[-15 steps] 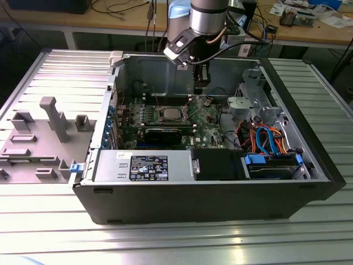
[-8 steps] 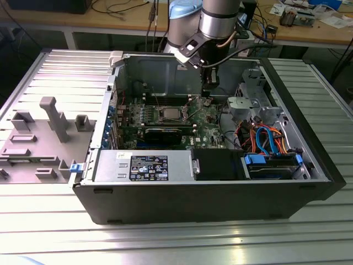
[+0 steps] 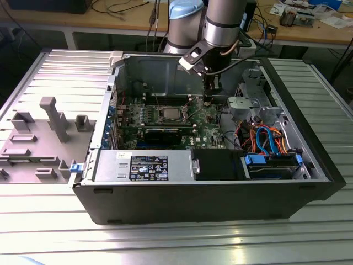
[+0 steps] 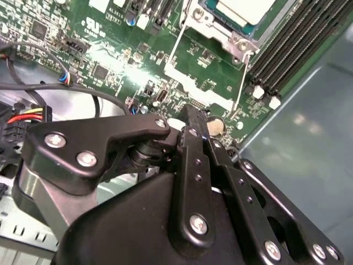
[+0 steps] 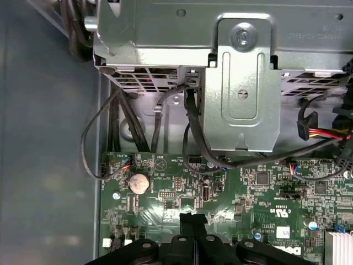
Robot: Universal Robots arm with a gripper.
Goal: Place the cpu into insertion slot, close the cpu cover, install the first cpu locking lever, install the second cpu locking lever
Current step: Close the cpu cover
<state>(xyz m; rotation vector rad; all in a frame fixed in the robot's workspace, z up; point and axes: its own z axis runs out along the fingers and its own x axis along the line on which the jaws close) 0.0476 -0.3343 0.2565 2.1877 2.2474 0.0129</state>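
Gripper clenched and empty over the green motherboard, beside the insertion slot.

In the exterior view the cpu lies inside the slot with its silver top up. The gripper hangs at about three o'clock from it, near but apart from the chip. In the second wrist view the two fingers are pressed together with nothing between them. Their tips are close over the board, just beside a round coin battery; if they touch the board, I cannot tell.
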